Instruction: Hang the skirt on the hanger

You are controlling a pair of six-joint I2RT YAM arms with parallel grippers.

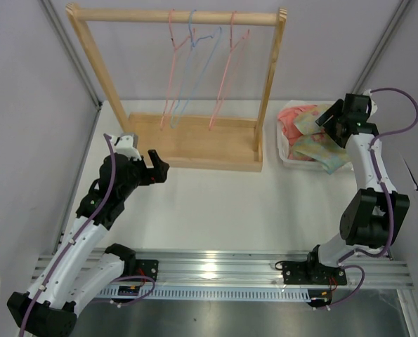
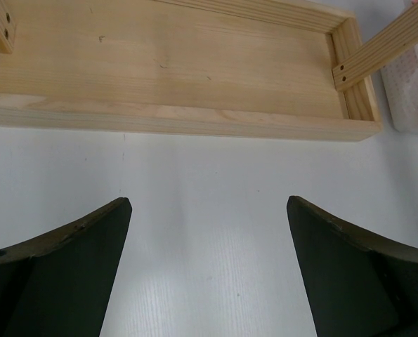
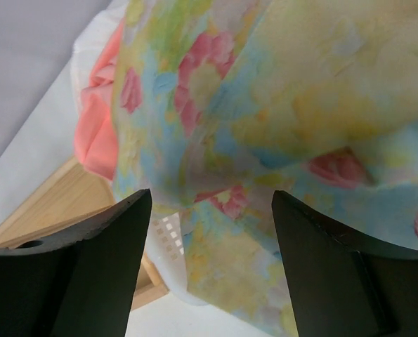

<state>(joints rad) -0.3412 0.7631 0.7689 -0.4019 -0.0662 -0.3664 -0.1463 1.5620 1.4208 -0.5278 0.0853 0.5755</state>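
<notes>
Floral skirt (image 1: 312, 146) heaped in white basket (image 1: 286, 156) right of wooden rack (image 1: 194, 144), beside coral-pink garment (image 1: 291, 125). Right gripper (image 3: 212, 200) just above the cloth, fingers spread wide, nothing between them. Left gripper (image 2: 209, 203) likewise agape over white table (image 2: 209, 168), just before the rack's base. Pink wire hangers (image 1: 225, 70) on the top rail, well apart from the skirt, one light blue hanger (image 1: 192, 21) between.

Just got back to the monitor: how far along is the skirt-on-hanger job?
Nothing is finished yet. In hand: the open right gripper hovers close over the skirt, which lies in the basket, ungrasped. The left gripper is open over the table by the rack. Left: grasp the skirt, carry it over and put it on the hanger, which hangs bare on the rack.
</notes>
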